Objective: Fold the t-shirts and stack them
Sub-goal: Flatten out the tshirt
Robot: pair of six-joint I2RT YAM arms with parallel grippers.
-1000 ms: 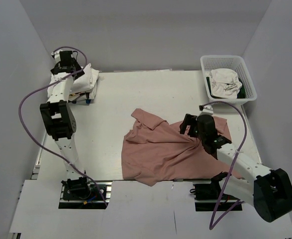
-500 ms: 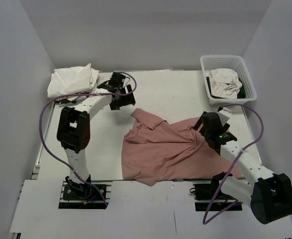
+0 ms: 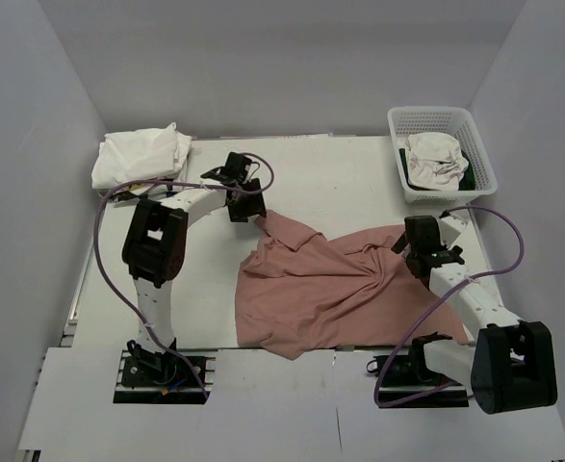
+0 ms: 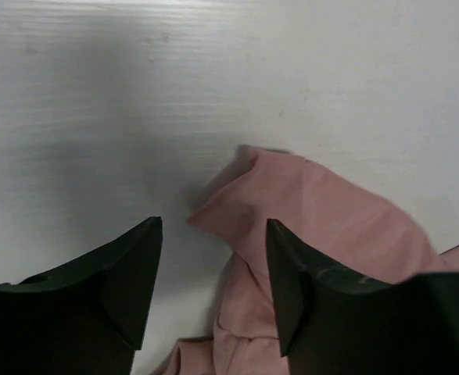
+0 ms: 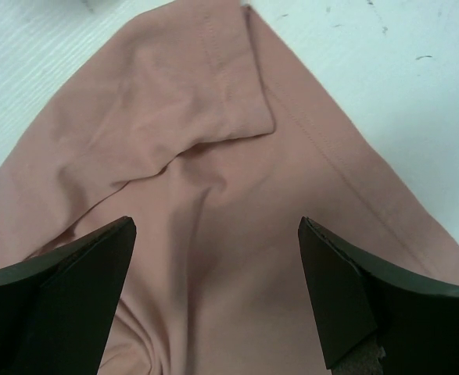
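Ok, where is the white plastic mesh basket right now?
In the top view, the white plastic mesh basket sits at the table's far right corner, holding crumpled white cloth, beyond the right gripper.

The table [image 3: 340, 173] was white and flat. It sat in a plain space with walls on three sides. The back wall [image 3: 282, 67] was pale grey, and so were the left wall [image 3: 22, 212] and the right wall [image 3: 547, 164]. At the near edge lay a white board [image 3: 263, 423] with a thin line down it. Up close, the table top showed fine lines and a few tiny dark marks. The light was soft and made weak grey shadows.
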